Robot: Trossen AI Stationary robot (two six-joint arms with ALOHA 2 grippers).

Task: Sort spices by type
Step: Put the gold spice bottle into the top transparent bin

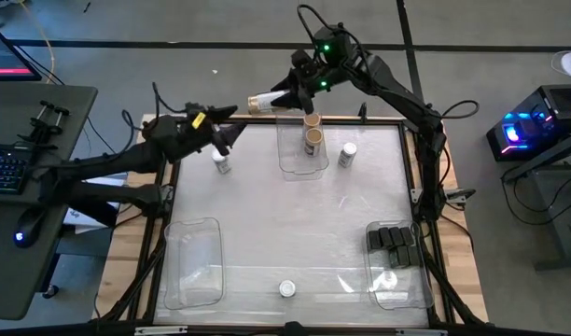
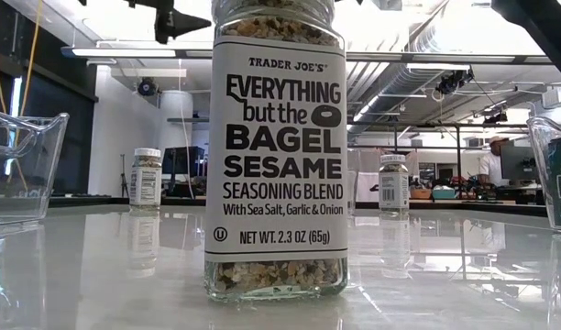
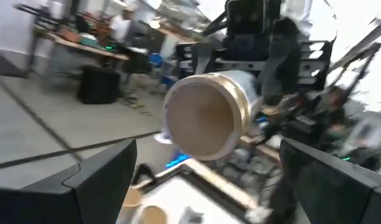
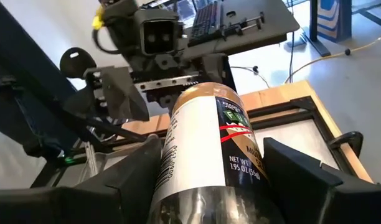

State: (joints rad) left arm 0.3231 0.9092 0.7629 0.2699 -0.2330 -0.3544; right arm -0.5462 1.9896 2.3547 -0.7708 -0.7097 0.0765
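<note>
Tan-lidded jar in hand: the right gripper (image 1: 284,101) pinches a jar (image 1: 264,104) lying on its side in the air, just past the counter's far edge, upper centre of the high view; its tan lid faces the left arm.
Right wrist view: the same jar (image 4: 206,155) fills the middle, white label up, between the two dark fingers (image 4: 305,180).
Left gripper: the left gripper (image 1: 231,137) sits upper left of centre in the high view, fingers spread wide and holding nothing, pointed at the held jar; its wrist view shows that lid (image 3: 200,117) head-on.
Far bin: a clear bin (image 1: 287,159) at top centre of the counter holds two upright tan-lidded jars (image 1: 313,131).
White-lidded jars: one (image 1: 221,161) stands just beside the left gripper, one (image 1: 348,154) right of the far bin, one (image 1: 286,288) alone at the lower centre edge.
Low view: the lower-edge jar (image 2: 276,151) fills the frame, labelled bagel sesame seasoning blend; two more stand well behind, left (image 2: 146,177) and right (image 2: 393,182).
Black boxes: a cluster of black boxes (image 1: 395,245) lies in the clear bin (image 1: 409,297) at lower right.
Lower-left bin: a clear bin (image 1: 190,266).
Counter: glossy white counter (image 1: 295,224) with a wooden border.
</note>
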